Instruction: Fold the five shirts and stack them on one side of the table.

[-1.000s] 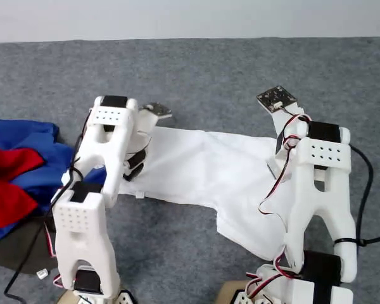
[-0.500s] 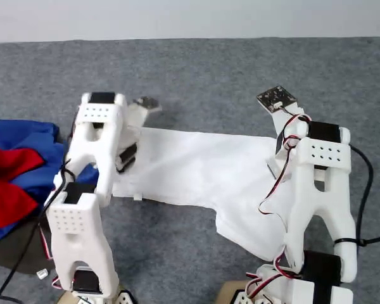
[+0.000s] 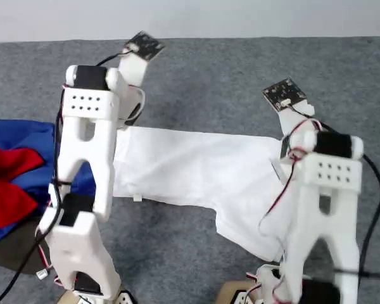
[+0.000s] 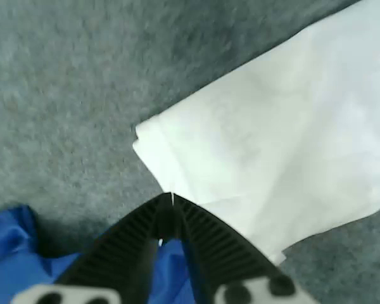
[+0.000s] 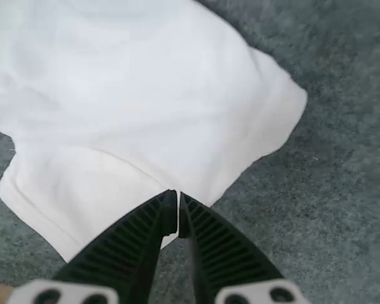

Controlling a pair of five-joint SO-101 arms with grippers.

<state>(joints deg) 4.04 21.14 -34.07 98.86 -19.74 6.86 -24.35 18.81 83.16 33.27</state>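
**High view.** The table (image 3: 240,69) is covered in a grey, carpet-like surface, and a pale wall (image 3: 190,19) is seen along its far side. A white shirt (image 3: 196,164) is spread flat in the middle, between the left arm (image 3: 88,145) and the right arm (image 3: 323,190). Its ends are partly covered by both arms. A blue shirt (image 3: 19,136), a red shirt (image 3: 6,183) and a dark cloth (image 3: 12,253) are heaped at the left and cut off by the picture's edge. Their folds cannot be told apart. Open grey surface is noted beyond the white shirt's far edge and in front of it, between the arm bases.

**Left wrist view.** The left gripper (image 4: 171,201) is seen with its jaws pressed together and nothing between them. It hangs over a corner of the white shirt, where the hem meets the blue shirt. Bare grey surface lies beyond that corner.

**Right wrist view.** The right gripper (image 5: 177,195) is likewise closed tip to tip and empty, above the hem of a white sleeve. Grey surface borders the sleeve on two sides.
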